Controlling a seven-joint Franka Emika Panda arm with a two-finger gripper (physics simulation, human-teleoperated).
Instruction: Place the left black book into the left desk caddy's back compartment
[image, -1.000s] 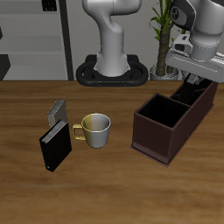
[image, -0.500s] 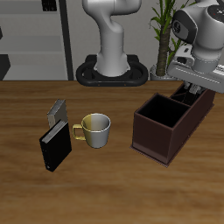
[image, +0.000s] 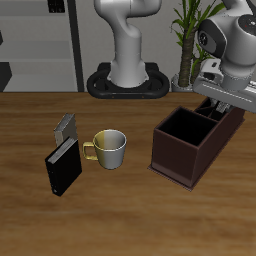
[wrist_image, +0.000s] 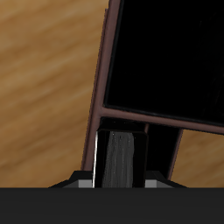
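Two-finger gripper (image: 217, 103) clamps thin black hardcover book (wrist_image: 116, 159) mostly inside long maroon desk caddy (image: 180, 157), in its slanted back compartment (image: 222, 112). Lower straight, clearing walls, then release.

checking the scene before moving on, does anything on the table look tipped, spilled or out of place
Nothing stands out. The black book and grey book stand upright beside the upright mug, and the desk caddy sits flat under the gripper.

On the bench (image: 120, 215): caddy (image: 185, 150), its back compartment (image: 222, 112) under the gripper (image: 216, 100); mug (image: 108, 147) beside the caddy; black book (image: 63, 168) upright beyond the mug, grey book (image: 66, 126) just behind it.
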